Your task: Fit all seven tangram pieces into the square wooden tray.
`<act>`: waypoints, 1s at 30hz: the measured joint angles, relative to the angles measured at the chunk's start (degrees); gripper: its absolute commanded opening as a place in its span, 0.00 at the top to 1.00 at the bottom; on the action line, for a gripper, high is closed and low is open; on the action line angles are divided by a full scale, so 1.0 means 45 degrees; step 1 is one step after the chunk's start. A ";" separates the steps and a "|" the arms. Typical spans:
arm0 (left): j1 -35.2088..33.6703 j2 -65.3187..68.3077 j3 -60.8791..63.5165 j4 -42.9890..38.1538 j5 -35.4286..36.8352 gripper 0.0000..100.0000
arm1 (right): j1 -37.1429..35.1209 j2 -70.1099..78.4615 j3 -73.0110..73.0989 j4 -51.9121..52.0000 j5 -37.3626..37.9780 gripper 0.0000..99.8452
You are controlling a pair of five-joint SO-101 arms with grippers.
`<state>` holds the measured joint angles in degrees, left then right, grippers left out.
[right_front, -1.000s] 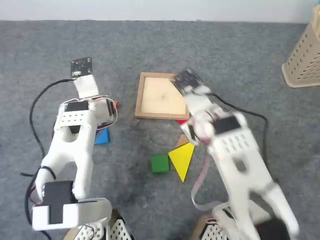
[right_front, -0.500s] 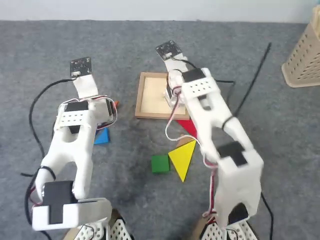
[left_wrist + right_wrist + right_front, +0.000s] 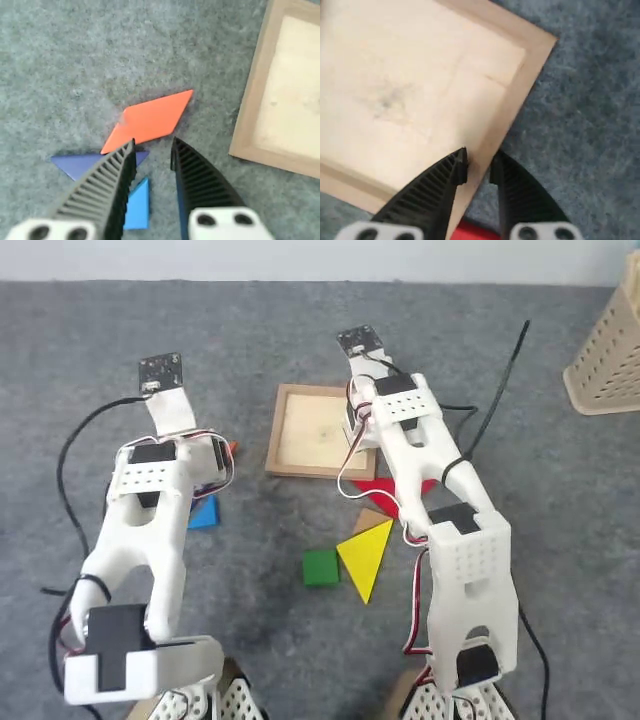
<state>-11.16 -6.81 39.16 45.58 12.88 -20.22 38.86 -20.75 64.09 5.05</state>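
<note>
The square wooden tray [image 3: 300,430] lies empty on the grey carpet. My right gripper [image 3: 477,160] straddles the tray's right rim [image 3: 512,102], one finger inside and one outside, shut on it. A red triangle [image 3: 385,490] lies just in front of the tray, with a tan piece [image 3: 368,520], a yellow triangle [image 3: 366,552] and a green square [image 3: 320,567] nearer still. My left gripper [image 3: 152,147] hangs open over an orange parallelogram [image 3: 150,120], a purple triangle [image 3: 80,164] and a blue triangle [image 3: 137,205], left of the tray [image 3: 285,95].
A perforated beige basket [image 3: 608,350] stands at the far right. Black cables [image 3: 495,415] trail across the carpet beside the right arm. Open carpet lies behind the tray and between the two arms' bases.
The right arm swung left and forward onto the tray's right rim and closed on it; the tray shifted slightly left. The left arm stayed still.
</note>
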 measured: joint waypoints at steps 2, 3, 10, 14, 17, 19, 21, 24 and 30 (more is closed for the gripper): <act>0.0000 0.0000 0.0000 0.0000 0.0000 0.89 | 0.0020 0.0000 -0.0020 0.0000 -0.0020 0.99; 0.0000 0.0000 0.0000 0.0000 0.0000 0.89 | 0.0020 0.0000 -0.0020 0.0137 -0.0020 0.99; -0.0039 0.0000 0.0000 0.0000 0.0000 0.89 | -0.0469 -0.0020 -0.0059 0.1172 -0.0020 0.99; -0.0156 0.0000 0.0000 0.0000 0.0000 0.89 | -0.1035 -0.0098 0.0156 0.1289 -0.0234 0.99; -0.0410 0.0000 0.0000 0.0000 0.0000 0.89 | -0.1133 -0.0449 0.0723 0.1289 -0.0625 0.99; -0.0430 0.0000 0.0000 0.0000 0.0000 0.89 | -0.1153 -0.0840 0.1328 0.1270 -0.0899 0.99; -0.0430 0.0000 0.0000 0.0000 0.0000 0.89 | -0.1270 -0.1328 0.2012 0.1270 -0.1094 0.99; -0.0430 0.0000 0.0000 0.0000 0.0000 0.89 | -0.1661 -0.2266 0.3458 0.0781 -0.1250 0.99; -0.0762 0.0000 0.0000 0.0000 0.0000 0.89 | -0.2168 -0.4415 0.7111 -0.0957 -0.1426 0.99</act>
<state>-14.59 -6.81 39.16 45.58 12.88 -29.98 18.99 11.25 59.78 -1.36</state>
